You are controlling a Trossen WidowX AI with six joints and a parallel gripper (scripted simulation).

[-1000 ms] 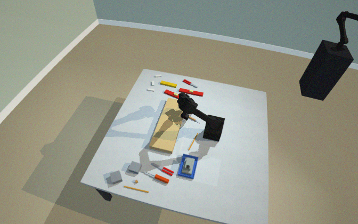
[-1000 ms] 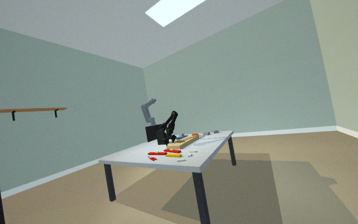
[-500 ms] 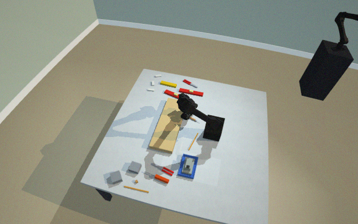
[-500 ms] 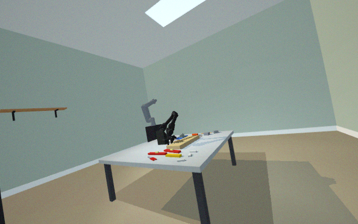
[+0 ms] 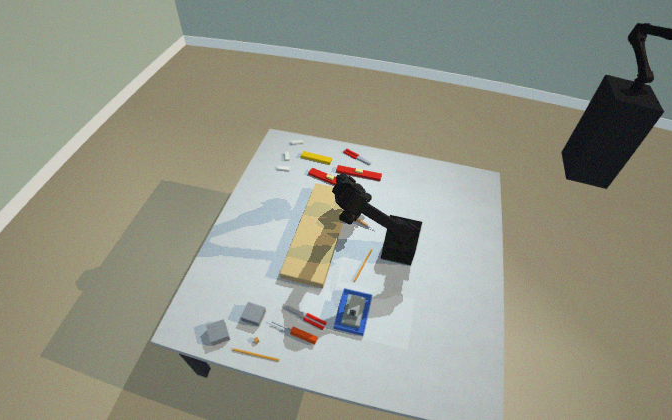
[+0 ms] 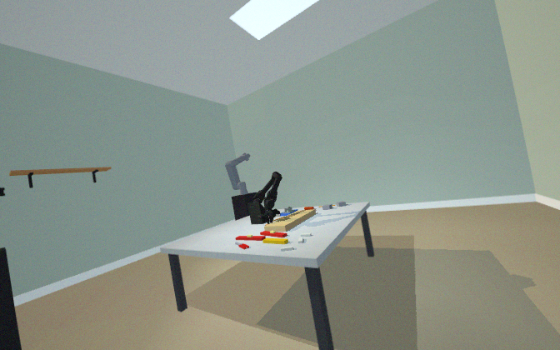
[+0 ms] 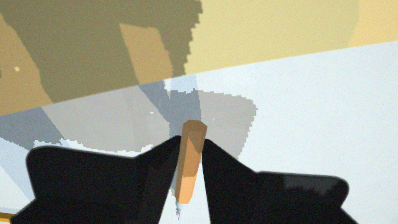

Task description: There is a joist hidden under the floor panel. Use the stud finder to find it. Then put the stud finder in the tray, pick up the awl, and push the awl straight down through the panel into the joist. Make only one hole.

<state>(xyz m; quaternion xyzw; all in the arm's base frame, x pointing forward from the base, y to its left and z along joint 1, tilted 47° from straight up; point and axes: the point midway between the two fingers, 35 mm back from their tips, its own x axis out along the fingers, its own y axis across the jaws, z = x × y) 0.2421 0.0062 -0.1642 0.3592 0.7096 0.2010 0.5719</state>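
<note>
My gripper [image 5: 349, 216] [image 6: 268, 215] [image 7: 192, 142] is low over the white table [image 5: 448, 292], just off the right long edge of the tan floor panel [image 5: 310, 237] [image 6: 292, 220] [image 7: 260, 35]. It is shut on the awl's orange-brown wooden handle [image 7: 190, 160] [image 5: 362, 222], which lies along the table between the two black fingers. The awl's thin metal tip [image 7: 177, 212] points back toward the wrist. The grey stud finder [image 5: 353, 310] lies in the blue tray [image 5: 339, 313] near the table's front.
Red levels [image 5: 358, 172], a yellow block [image 5: 315, 157] and small white pieces [image 5: 282, 168] lie beyond the panel's far end. A pencil [image 5: 362, 265], screwdrivers [image 5: 303, 334], and grey blocks [image 5: 252, 313] lie toward the front. The black arm base [image 5: 401, 241] stands right of the panel.
</note>
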